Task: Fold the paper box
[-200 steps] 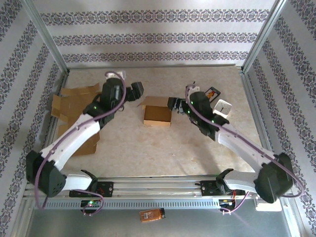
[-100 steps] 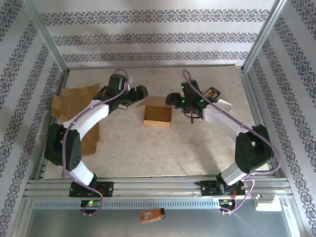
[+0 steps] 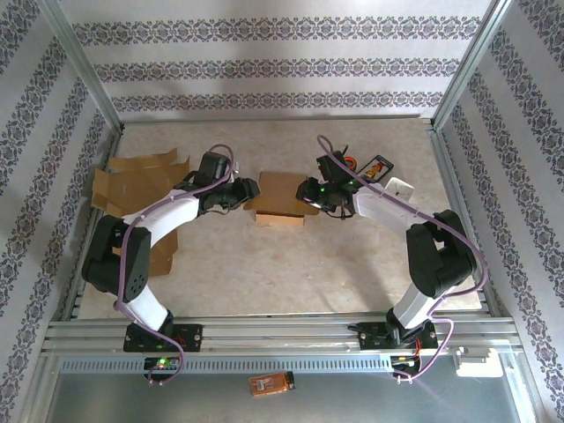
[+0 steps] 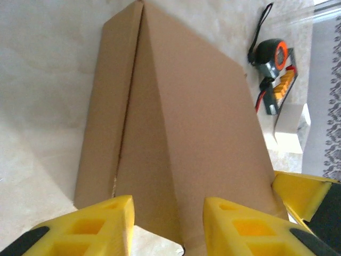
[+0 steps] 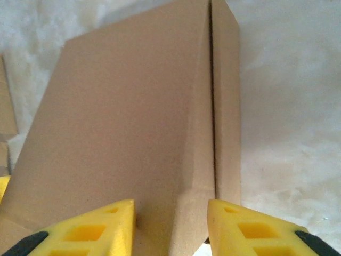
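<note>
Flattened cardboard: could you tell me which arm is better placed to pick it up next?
Left, probably: the flattened cardboard lies nearer the left gripper; the right gripper sits beyond the paper box.

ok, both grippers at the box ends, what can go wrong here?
1. The paper box sits loose on the table; uneven pressure from the left gripper and right gripper could slide or twist it.
2. Its top looks tented along the seam in the left wrist view; squeezing may crease it instead of closing it flat.
</note>
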Robot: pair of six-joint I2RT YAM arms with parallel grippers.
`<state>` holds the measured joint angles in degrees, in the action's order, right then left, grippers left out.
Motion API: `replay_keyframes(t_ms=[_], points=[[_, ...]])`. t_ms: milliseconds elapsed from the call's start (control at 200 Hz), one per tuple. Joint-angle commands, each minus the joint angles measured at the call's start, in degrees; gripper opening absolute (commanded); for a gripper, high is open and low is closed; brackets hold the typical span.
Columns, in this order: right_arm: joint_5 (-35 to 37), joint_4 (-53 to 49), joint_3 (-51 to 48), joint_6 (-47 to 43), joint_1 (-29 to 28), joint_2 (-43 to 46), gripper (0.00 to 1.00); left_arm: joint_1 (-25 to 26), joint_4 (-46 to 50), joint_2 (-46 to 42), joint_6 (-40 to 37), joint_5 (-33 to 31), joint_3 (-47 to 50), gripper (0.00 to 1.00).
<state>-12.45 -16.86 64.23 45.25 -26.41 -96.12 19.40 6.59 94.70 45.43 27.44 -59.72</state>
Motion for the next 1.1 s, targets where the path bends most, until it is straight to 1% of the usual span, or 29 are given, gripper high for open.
replay_keyframes(t_ms=[0,115,200,340,425,495,560,635,730,789,854,909,999,1094], points=[[3.69,0.08,-2.41,-2.29,-1.08,-2.32,0.4,1.14,-2.66,1.83,0.57,0.23,2.56,0.37],[3.48,-0.19,-3.05,-2.71,-1.1,-3.3,0.4,1.35,-3.73,2.6,0.85,-0.59,4.43,0.37],[2.7,-0.78,-2.15,-3.28,-1.01,-2.47,0.41,1.35,-4.66,1.51,1.17,-0.99,4.79,0.37],[3.92,-2.17,-0.04,-3.92,-1.02,0.63,0.43,1.39,-2.76,-1.17,-0.58,-2.73,1.93,0.42],[5.03,-2.3,0.84,-3.71,-0.98,2.14,0.46,1.37,-0.38,-2.13,-1.94,-4.12,-0.22,0.43],[5.74,-2.3,1.09,-3.27,-0.98,2.86,0.5,1.41,0.84,-2.36,-2.24,-3.86,-1.62,0.44],[6.14,-1.91,1.12,-3.12,-0.92,2.91,0.51,1.46,0.89,-2.36,-1.57,-2.86,-1.96,0.44],[5.97,-1.8,1.32,-3.24,-0.88,2.03,0.51,1.5,0.51,-2.01,-0.92,-1.31,-2.04,0.46],[4.71,-1.84,1.61,-3.09,-0.85,0.74,0.51,1.61,2.25,-0.89,-1.24,-0.43,-2.55,0.5],[3.65,-1.64,1.72,-2.68,-0.93,0.1,0.49,1.72,2.64,-0.49,-1.4,-0.59,-2.34,0.52],[2.76,-1.41,1.83,-2.46,-1.0,-0.32,0.46,1.96,1.78,-0.14,-0.77,0.01,-1.6,0.53],[2.33,-1.32,1.95,-2.48,-1.14,-0.52,0.44,2.21,0.88,0.25,-0.22,1.09,-1.3,0.52],[2.21,-1.25,2.38,-2.46,-1.49,-0.88,0.4,3.05,-0.18,1.05,0.46,2.47,-1.68,0.45],[2.16,-1.1,2.83,-2.58,-1.93,-1.09,0.36,3.79,-3.29,1.76,2.48,3.86,-1.38,0.38]])
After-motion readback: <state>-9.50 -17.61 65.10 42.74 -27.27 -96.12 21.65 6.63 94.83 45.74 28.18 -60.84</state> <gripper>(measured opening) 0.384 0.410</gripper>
